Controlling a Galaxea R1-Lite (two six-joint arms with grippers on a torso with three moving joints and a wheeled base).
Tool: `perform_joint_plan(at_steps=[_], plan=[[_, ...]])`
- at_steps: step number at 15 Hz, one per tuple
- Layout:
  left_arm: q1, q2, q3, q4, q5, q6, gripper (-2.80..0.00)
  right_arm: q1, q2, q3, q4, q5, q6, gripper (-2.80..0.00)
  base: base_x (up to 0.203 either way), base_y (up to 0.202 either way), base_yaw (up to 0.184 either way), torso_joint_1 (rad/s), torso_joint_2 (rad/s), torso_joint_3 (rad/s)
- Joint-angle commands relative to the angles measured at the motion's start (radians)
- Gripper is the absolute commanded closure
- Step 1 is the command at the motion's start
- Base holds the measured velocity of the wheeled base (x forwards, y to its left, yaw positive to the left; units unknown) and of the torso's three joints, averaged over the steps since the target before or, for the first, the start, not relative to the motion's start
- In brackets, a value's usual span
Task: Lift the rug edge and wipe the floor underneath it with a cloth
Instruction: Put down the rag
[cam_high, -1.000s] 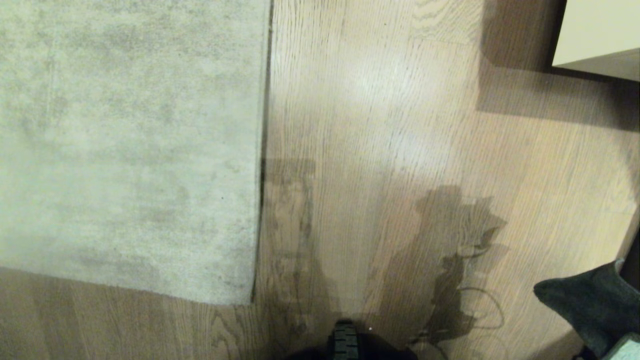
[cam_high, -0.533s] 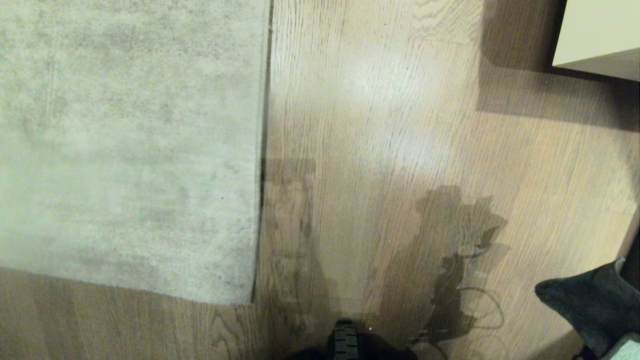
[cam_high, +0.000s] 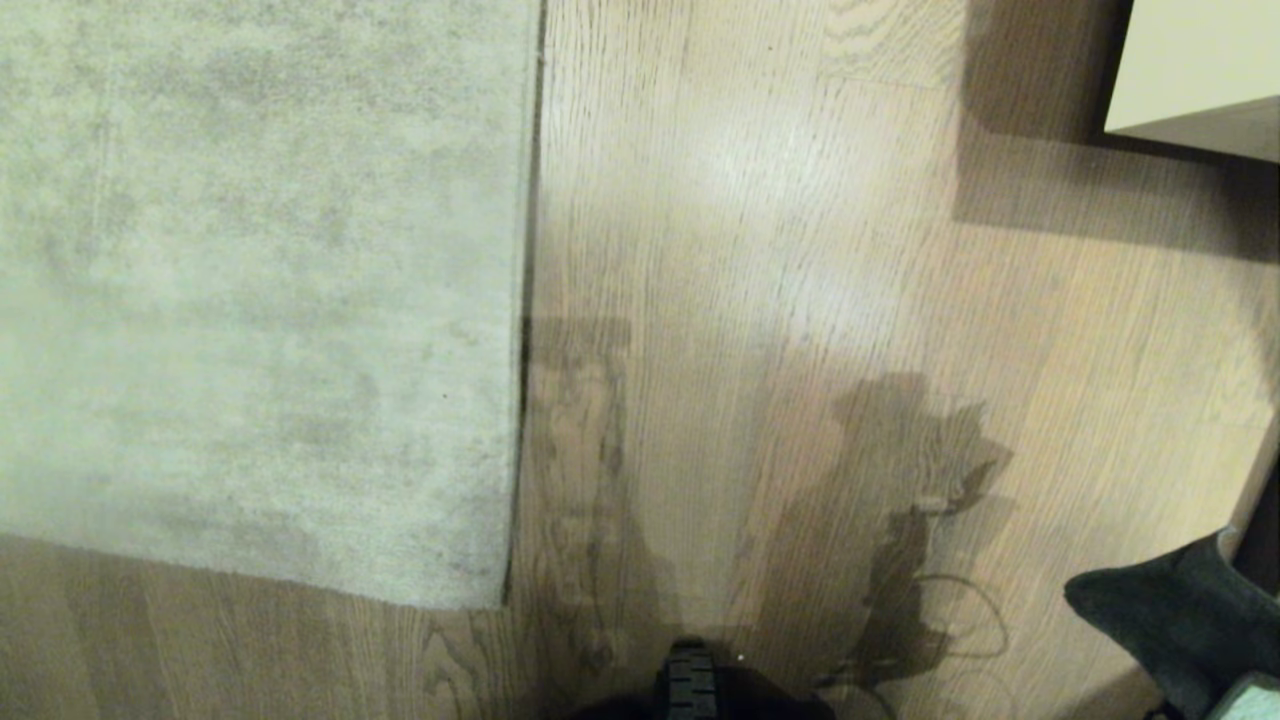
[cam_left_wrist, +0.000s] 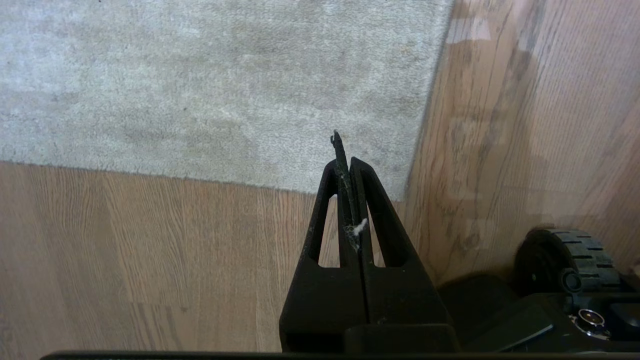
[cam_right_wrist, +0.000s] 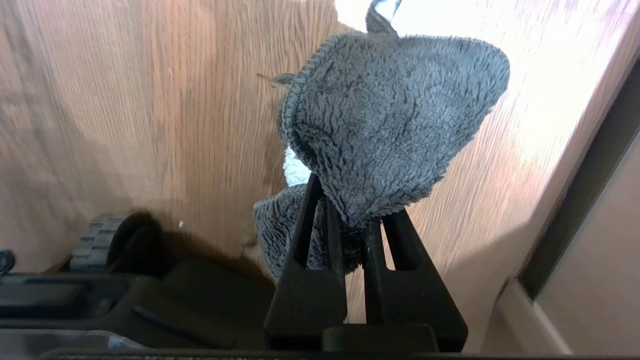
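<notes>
Grey-green fleece, the cloth (cam_right_wrist: 380, 125), is pinched in the right gripper (cam_right_wrist: 350, 220) at the head view's lower right. Just beyond the empty, fully closed left gripper (cam_left_wrist: 350, 165), the nearer one, the rug edge (cam_high: 525, 300) runs straight up-frame over the floor (cam_high: 760, 300).

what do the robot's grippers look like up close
Both are matte black plastic. The left gripper has two tapering triangular fingers, each with a long cut-out slot, and a bit of white fluff caught between them. The right gripper has the same slotted black fingers on a blocky black base.
</notes>
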Motion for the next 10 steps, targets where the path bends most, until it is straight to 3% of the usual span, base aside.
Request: perform_joint_plan(at_steps=[1,5,10], plan=[[0.000,0.001,0.000,0.000,0.000,0.000,0.00,0.003,0.128,-0.061,0.014,-0.001,0.042,0.00,0.000,0.000,0.000,0.000,0.00,0.000],[0.000,0.001,0.000,0.000,0.000,0.000,0.00,0.005,0.401,-0.178,-0.017,0.000,0.120,0.00,0.000,0.000,0.000,0.000,0.00,0.000],[0.000,0.001,0.000,0.000,0.000,0.000,0.00,-0.018,0.760,-0.284,-0.177,-0.032,0.161,0.00,0.000,0.000,0.000,0.000,0.00,0.000]])
